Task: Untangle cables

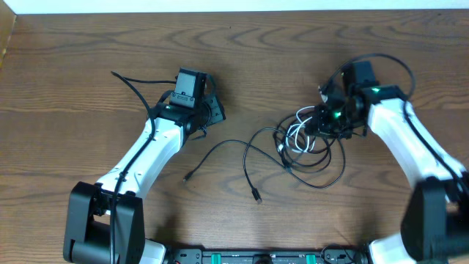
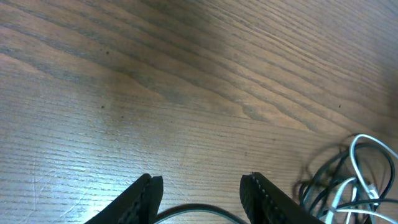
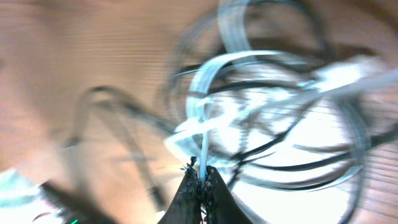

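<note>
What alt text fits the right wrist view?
Blurred close-up: the right fingers, closed, pinch a white cable that rises into a tangle with black cables on a wooden table.

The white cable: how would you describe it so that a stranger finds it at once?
On the wooden table, look to the right side, where a tangle of cords lies at the right claw. The white cable loops inside it, the only pale cord among black cables.
</note>
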`<state>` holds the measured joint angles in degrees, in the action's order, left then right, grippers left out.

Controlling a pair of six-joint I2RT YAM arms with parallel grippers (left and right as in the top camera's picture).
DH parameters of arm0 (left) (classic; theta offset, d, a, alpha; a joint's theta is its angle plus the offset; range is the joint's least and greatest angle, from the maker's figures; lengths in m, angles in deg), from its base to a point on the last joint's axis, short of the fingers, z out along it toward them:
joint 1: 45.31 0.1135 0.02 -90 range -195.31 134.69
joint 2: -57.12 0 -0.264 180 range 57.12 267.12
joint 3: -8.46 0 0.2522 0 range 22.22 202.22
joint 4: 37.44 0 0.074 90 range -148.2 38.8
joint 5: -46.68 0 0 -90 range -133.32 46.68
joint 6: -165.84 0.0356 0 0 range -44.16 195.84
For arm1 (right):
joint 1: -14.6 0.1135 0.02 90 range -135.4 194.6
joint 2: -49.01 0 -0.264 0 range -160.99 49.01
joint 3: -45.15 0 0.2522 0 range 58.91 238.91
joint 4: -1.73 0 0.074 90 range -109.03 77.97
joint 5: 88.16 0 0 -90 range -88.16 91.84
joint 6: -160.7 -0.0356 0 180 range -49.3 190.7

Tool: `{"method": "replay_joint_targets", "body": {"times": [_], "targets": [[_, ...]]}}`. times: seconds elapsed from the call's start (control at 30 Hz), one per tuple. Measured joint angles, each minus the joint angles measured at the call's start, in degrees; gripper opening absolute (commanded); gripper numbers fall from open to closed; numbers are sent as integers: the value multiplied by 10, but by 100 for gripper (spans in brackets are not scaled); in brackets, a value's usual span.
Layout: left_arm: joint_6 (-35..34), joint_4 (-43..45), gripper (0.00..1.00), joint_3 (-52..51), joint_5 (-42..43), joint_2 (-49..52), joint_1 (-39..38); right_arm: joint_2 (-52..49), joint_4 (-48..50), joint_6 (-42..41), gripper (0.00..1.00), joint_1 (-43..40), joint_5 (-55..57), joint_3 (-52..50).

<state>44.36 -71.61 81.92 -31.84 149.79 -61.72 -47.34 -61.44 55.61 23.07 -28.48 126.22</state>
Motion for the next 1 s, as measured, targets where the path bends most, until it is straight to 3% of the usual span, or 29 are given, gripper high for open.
{"method": "replay_joint_targets", "body": {"times": [0.23, 0.5, 0.6, 0.8, 1.0], "targets": [[2, 4, 47, 0, 32, 0, 0, 73, 22, 37, 1, 3, -113, 0], [69, 85, 47, 0, 242, 0, -1, 74, 58, 71, 2, 2, -170, 0], [88, 92, 47, 0, 289, 0, -7, 74, 45, 78, 16, -1, -131, 0], [99, 95, 47, 0, 297, 0, -64, 84, 33, 81, 23, -40, -61, 0], [63, 117, 47, 0, 215, 0, -158, 145, 10, 55, 24, -102, 8, 0]]}}
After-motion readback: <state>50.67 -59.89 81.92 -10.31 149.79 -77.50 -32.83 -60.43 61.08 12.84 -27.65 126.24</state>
